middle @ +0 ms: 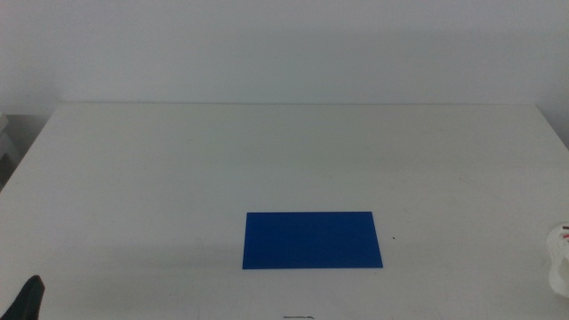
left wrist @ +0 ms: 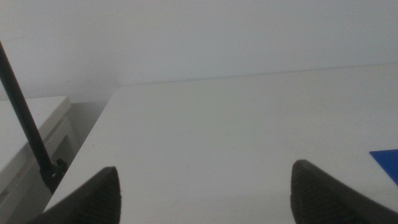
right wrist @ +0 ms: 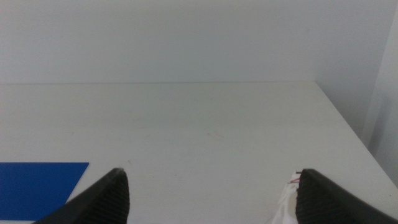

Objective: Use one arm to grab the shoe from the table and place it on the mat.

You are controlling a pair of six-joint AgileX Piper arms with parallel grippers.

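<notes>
Lying bare on the table [middle: 267, 160], the mat [middle: 312, 240] shows no writing.

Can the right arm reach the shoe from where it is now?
Probably yes. The shoe lies just beside the right gripper, whose fingers are open, and nothing stands between them on the table.

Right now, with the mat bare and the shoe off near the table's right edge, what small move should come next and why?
Probably ease the right tool forward and down toward the shoe. The shoe lies at the table's right edge, apart from the blue mat, and shows beside that tool's open jaws in the right wrist view. The left tool waits near the table's left corner.
</notes>
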